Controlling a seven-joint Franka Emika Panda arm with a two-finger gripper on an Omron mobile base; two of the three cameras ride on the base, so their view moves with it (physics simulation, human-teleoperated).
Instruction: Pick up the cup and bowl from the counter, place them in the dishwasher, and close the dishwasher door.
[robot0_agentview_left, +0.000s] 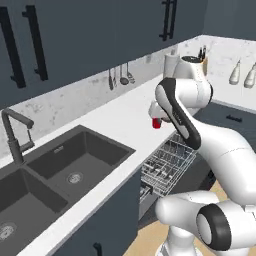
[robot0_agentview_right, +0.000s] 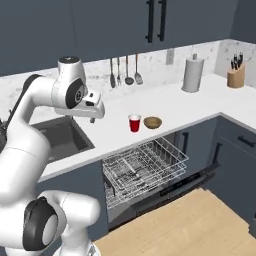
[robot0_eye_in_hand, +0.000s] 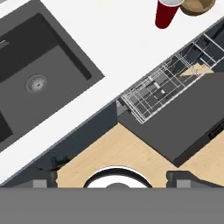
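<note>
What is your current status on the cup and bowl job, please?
Gripper empty, high over counter, jaw state unclear. Cup and bowl side by side on counter, untouched. Dishwasher door down, rack pulled out. Path clear.

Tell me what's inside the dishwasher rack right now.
The pulled-out wire rack holds no dishes: only its own tines and the open dishwasher door beneath show through. The cup and bowl sit on the counter. The cavity behind the rack is hidden.
</note>
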